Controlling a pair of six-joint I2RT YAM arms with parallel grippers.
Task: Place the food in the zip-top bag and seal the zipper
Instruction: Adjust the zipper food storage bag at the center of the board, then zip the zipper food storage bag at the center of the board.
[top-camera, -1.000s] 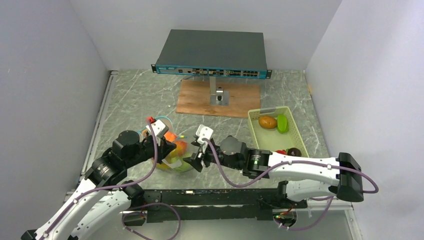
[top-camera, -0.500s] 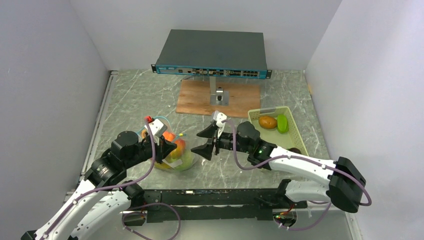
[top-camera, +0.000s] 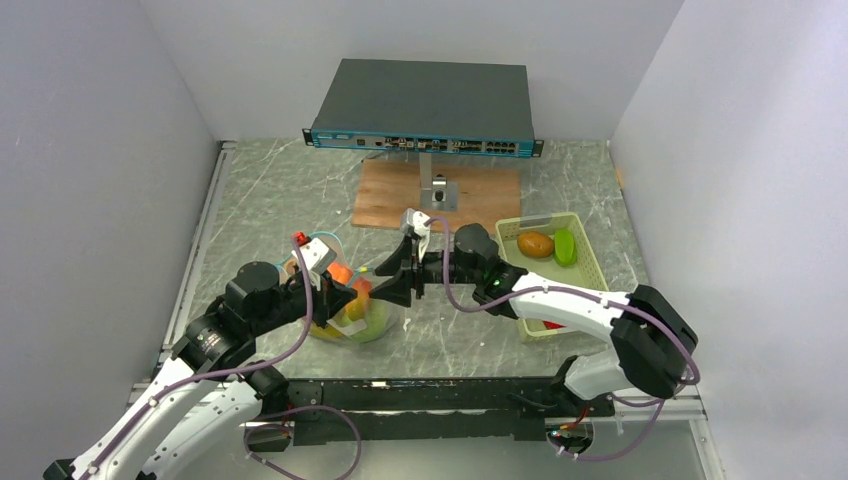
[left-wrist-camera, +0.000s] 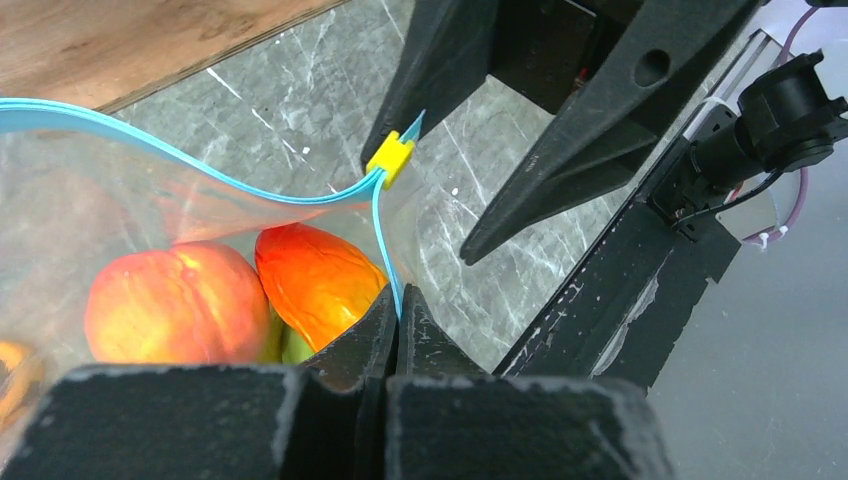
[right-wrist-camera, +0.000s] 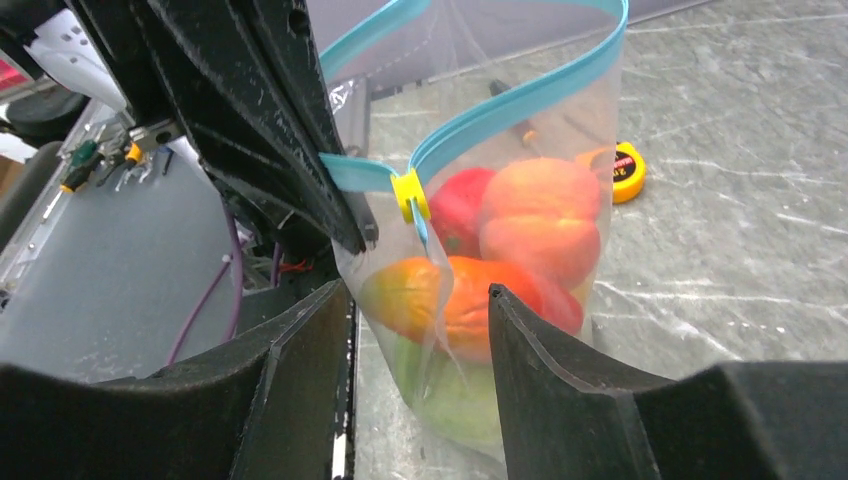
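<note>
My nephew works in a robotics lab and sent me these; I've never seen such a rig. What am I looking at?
Two robot arms, left and right, are bolted at the near edge of a grey marbled table. The wide picture comes from a fixed camera above and behind them; the other two come from a camera on each wrist. The left hand is pinched shut on the edge of a clear plastic zip-top bag with a teal-blue zipper strip and yellow slider; toy fruits sit inside. The right hand is open, facing the bag. A pale green plastic tray holds more toy food.
</note>
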